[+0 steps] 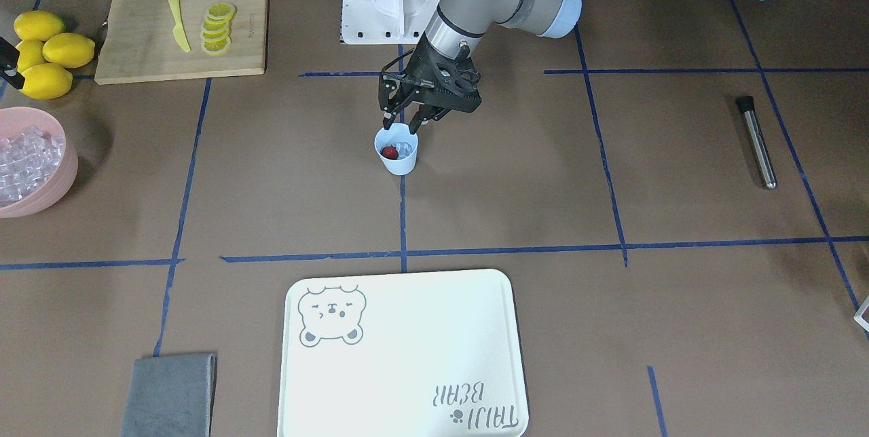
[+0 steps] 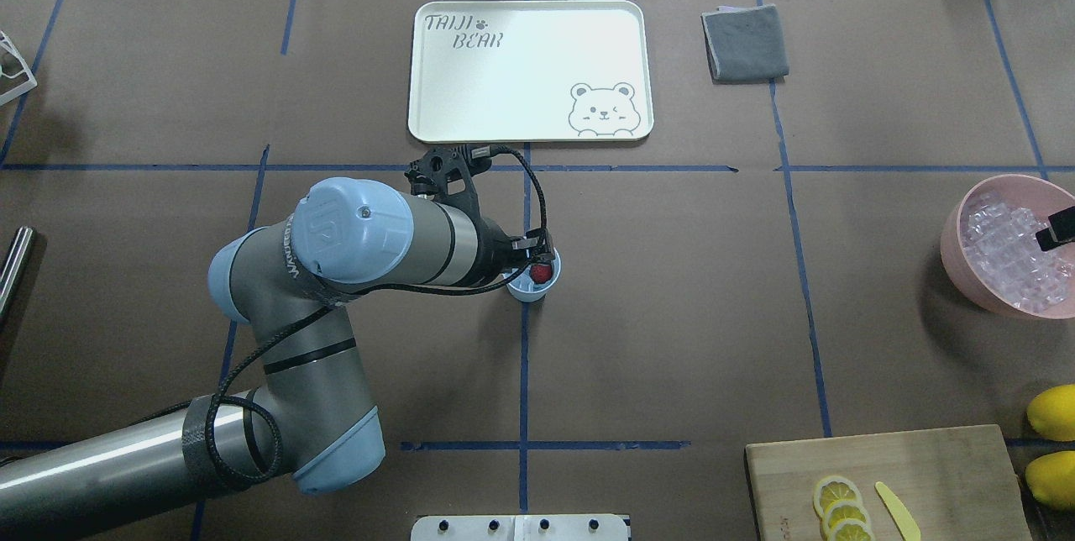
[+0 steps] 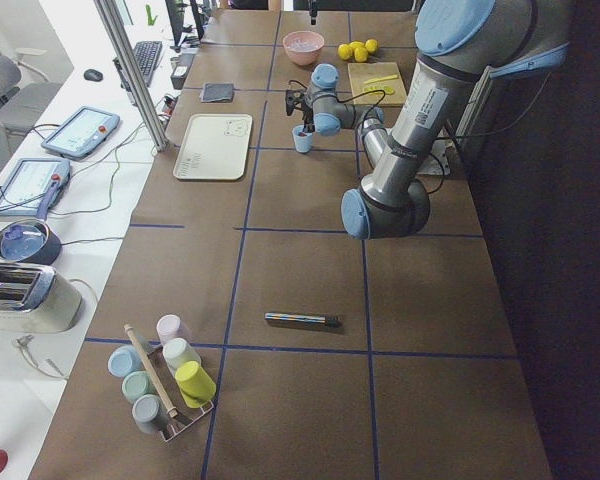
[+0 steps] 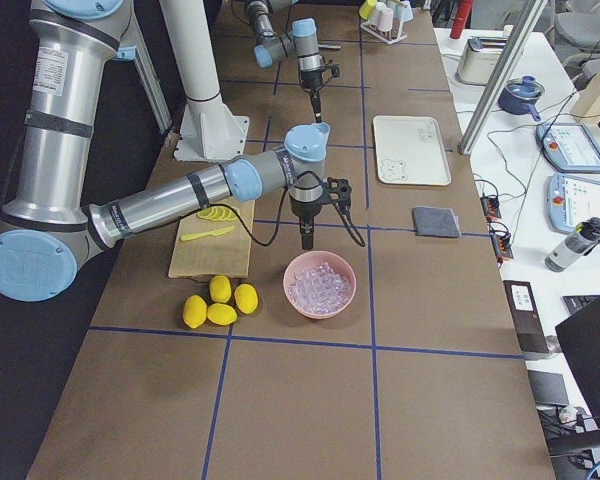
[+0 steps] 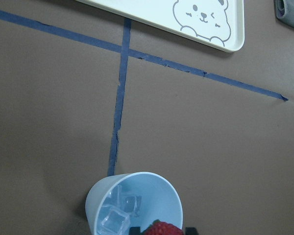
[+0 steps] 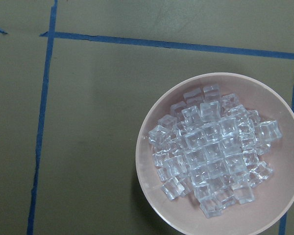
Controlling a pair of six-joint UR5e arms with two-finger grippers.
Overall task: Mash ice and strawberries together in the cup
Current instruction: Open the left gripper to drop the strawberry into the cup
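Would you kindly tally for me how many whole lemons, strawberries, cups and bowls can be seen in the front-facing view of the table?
whole lemons: 4
strawberries: 1
cups: 1
bowls: 1
Total: 7

Seen from behind the robot, I logged the table [image 2: 672, 314] as covered in brown paper and gridded with blue tape lines [image 2: 523, 373]. A pale blue cup [image 1: 397, 160] stood upright at centre, on a tape line. Beyond it, at the far edge, lay a white bear-print tray [image 2: 529, 70], with a folded grey cloth [image 2: 745, 43] to its right, apart. A pink bowl [image 1: 51, 189] sat at right. Nearer, a wooden cutting board [image 1: 142, 50] lay with four lemons [image 1: 68, 49] just right of it. A metal rod [image 1: 757, 142] lay alone at left. A rack of cups [image 3: 165, 375] stood at the left end.
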